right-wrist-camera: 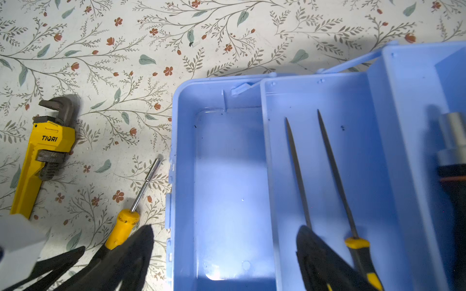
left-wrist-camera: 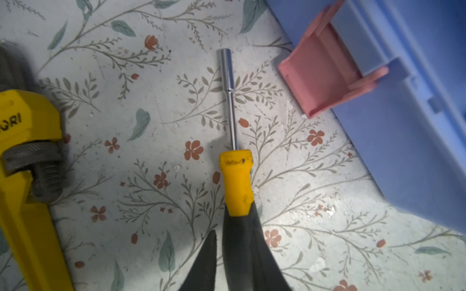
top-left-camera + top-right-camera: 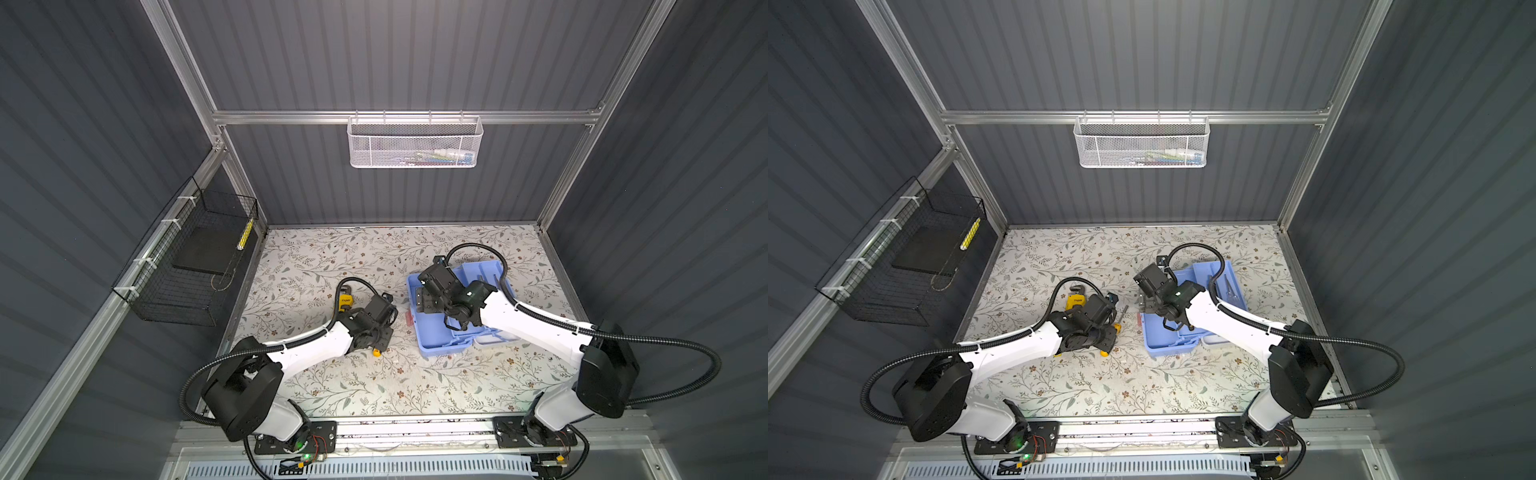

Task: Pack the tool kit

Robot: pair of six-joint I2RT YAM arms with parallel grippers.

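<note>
- Left pincer (image 2: 235, 226) — jaws part open at the black grip of the yellow-handled nut driver (image 2: 235, 181), which lies flat on the floral tabletop (image 2: 151, 201).
- Just beside it, on the side away from the box, lies the yellow pipe wrench (image 2: 27, 151). On its other side, near the driver's tip, is the tool kit (image 2: 403, 151), pink latch (image 2: 322, 75) facing it.
- Right pincer (image 1: 225, 230) — jaws wide apart, gripping nothing, above the kit's deep base. Two files (image 1: 297, 171) lie in the tray (image 1: 373, 151) beside it.

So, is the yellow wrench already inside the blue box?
No, the yellow wrench lies on the floral tabletop, outside the blue box.
</note>
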